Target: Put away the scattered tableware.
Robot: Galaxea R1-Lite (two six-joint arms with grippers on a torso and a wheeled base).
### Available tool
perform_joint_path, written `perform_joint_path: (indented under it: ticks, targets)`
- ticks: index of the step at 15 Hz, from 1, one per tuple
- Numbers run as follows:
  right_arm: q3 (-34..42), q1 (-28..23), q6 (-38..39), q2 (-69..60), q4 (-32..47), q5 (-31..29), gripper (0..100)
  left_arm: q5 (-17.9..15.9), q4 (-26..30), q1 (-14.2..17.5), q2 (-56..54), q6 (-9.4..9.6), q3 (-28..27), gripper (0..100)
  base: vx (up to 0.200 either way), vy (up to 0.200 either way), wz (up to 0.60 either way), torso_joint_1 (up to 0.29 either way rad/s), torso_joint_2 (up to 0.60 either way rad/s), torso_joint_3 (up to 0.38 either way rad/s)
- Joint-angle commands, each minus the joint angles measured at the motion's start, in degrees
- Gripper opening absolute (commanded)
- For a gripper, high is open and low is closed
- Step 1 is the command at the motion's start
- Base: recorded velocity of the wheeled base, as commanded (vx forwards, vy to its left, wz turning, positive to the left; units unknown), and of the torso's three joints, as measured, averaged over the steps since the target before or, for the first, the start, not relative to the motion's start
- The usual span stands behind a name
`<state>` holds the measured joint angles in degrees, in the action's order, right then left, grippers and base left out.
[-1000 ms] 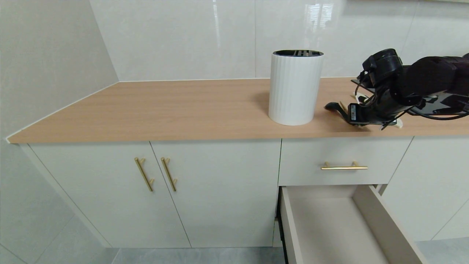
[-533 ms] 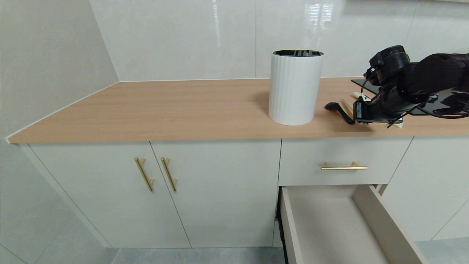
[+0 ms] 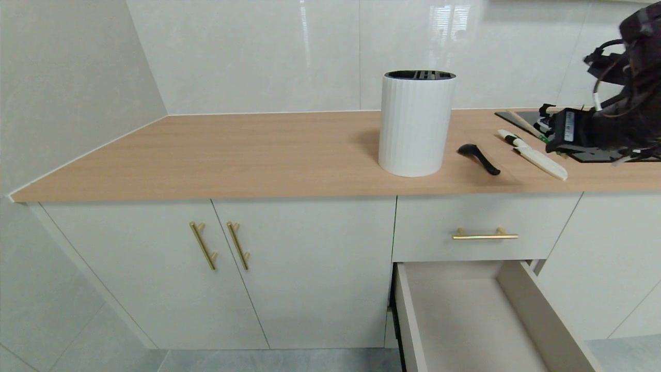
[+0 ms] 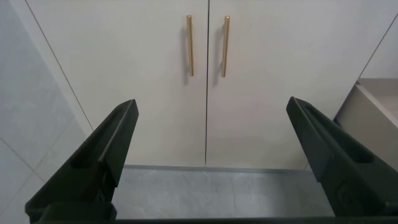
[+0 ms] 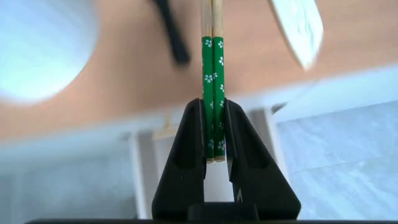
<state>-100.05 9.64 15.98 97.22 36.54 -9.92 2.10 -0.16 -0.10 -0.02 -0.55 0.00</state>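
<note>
Chopsticks point(image 5: 211, 62), 2, clamped in right gripper point(image 5: 211, 118).

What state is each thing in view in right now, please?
right gripper, shut on the chopsticks.
chopsticks, held in the air.
left gripper, open, holding nothing.
lower drawer, pulled open.
upper drawer, shut.
cabinet doors, shut.
white holder, upright on the counter.
black spoon, lying on the counter.
white knife, lying on the counter.
</note>
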Motion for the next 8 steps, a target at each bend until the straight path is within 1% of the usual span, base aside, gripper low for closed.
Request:
perform_joint_path:
  ticks: [1,3,5,6,7,8]
  targets:
    - [15.94,0.03,-0.07,-19.88,-0.06,7.29,0,0.01,-0.02,0.01,0.02,-0.07,0.00,100,0.000,0.000,0.00,0.000,0.00,0.000]
    - [24.81,0.29,-0.78,-29.02,-0.06,13.44,0,0.01,-0.02,0.01,0.02,-0.07,0.00,100,0.000,0.000,0.00,0.000,0.00,0.000]
    - [30.53,0.64,-3.68,-34.64,0.03,20.21,0,0.01,-0.02,0.01,0.02,-0.07,0.00,100,0.000,0.000,0.00,0.000,0.00,0.000]
    - [33.25,0.73,-4.47,-36.40,0.29,22.23,0,0.01,-0.02,0.01,0.02,-0.07,0.00,100,0.000,0.000,0.00,0.000,0.00,0.000]
    - [36.06,0.99,-5.08,-37.63,0.64,22.76,0,0.01,-0.02,0.01,0.02,0.02,0.00,100,0.000,0.000,0.00,0.000,0.00,0.000]
    - [39.05,3.01,-5.52,-38.60,0.82,22.76,0,0.01,-0.02,0.01,0.02,-0.07,0.00,100,0.000,0.000,0.00,0.000,0.00,0.000]
